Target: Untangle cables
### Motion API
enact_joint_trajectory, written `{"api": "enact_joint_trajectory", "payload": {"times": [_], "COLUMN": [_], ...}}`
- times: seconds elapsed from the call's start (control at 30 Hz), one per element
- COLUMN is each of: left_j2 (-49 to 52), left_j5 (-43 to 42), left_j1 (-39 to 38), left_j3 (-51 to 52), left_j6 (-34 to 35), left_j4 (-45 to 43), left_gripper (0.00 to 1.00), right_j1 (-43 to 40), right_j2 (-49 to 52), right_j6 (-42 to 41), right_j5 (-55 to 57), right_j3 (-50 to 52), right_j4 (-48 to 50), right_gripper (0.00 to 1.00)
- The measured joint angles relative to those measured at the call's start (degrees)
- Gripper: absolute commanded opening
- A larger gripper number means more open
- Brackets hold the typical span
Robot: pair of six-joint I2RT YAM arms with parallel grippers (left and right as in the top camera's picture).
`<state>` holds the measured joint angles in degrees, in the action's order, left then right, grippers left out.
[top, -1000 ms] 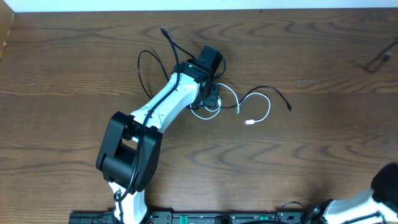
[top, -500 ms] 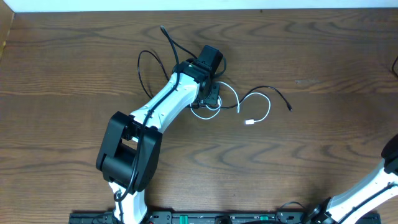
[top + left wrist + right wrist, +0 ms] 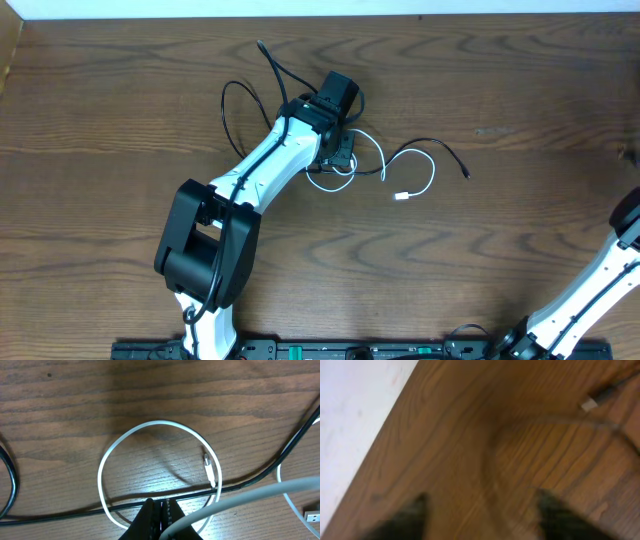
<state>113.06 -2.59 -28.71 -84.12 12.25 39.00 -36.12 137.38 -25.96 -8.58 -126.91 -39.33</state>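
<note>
Cables, one thin white flexible cord (image 3: 160, 422) and one thin black flexible cord (image 3: 250, 480), lie crossed on the brown wood-grain surface (image 3: 520, 80), near the middle of the overhead frame. In the left wrist view the white cord forms a round loop at centre frame. The black cord runs across the loop's lower part, and a small white plug (image 3: 209, 467) lies inside the loop at the right. The left gripper (image 3: 161, 510), at bottom centre, has its jaws together. A white strand rises from them toward the right edge, so it appears to be pinching the white cord. The right gripper (image 3: 481, 494) is blurred, its fingers well apart and holding nothing. Both cords look light, limp and smooth, so a lifted strand will likely drag its neighbour at each crossing. A hold near a free plug end, on one cord only, seems safest.
</note>
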Motion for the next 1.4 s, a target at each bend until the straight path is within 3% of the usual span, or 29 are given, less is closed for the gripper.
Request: {"api": "enact_joint_trajectory", "payload": {"times": [0.27, 0.5, 0.67, 1.07, 1.4], "left_j2": [0.0, 0.0, -2.3, -25.3, -32.3], "left_j5": [0.0, -2.2, -6.8, -11.2, -11.7], "left_j1": [0.0, 0.0, 0.0, 0.1, 0.2], "left_j3": [0.0, 0.0, -0.2, -2.5, -2.7], "left_j6": [0.0, -1.2, -3.1, -2.8, -1.1], "left_j4": [-0.8, -1.0, 0.9, -5.7, -10.4], "left_gripper": [0.07, 0.07, 0.08, 0.07, 0.08], "right_j1": [3.6, 7.1, 12.2, 28.5, 35.8], "right_j2": [-4.9, -18.1, -20.8, -18.5, -18.5], "right_j6": [4.0, 10.4, 19.2, 41.6, 56.2], "right_j5": [-2.4, -15.4, -26.1, -36.3, -49.0], "right_j3": [0.0, -0.2, -1.0, -0.6, -0.6], "right_j4": [-8.8, -22.1, -29.7, -40.2, -41.9], "right_gripper": [0.99, 0.99, 0.99, 0.99, 0.99]}}
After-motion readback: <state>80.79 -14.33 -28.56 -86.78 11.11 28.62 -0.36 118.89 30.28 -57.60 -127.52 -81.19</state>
